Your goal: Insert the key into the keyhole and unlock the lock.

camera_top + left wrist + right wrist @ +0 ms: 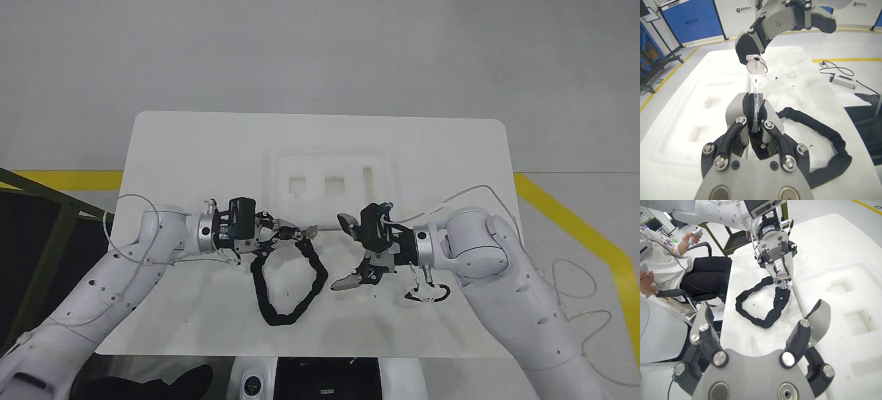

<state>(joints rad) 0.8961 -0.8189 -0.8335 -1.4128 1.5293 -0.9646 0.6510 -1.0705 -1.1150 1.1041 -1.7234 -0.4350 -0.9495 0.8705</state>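
So the left tool [272,232] is clenched on the lock [757,108] barrel, held just above mid-bench [200,150]. The key [755,67] is sitting in the keyhole with some blade showing. The right tool [347,252] is at 3 o'clock of the key, released and spread wide.

My take: close the pads flat across the key's head, push straight down the barrel's line so it seats, then twist about that same line. Any sideways lean probably binds it. The left tool just needs to hold firm.

Count: one key, one lock with one black-sleeved chain [753,317] looping toward 6 o'clock, two tools, and one foam tray [385,195] at 12 o'clock with three recesses.
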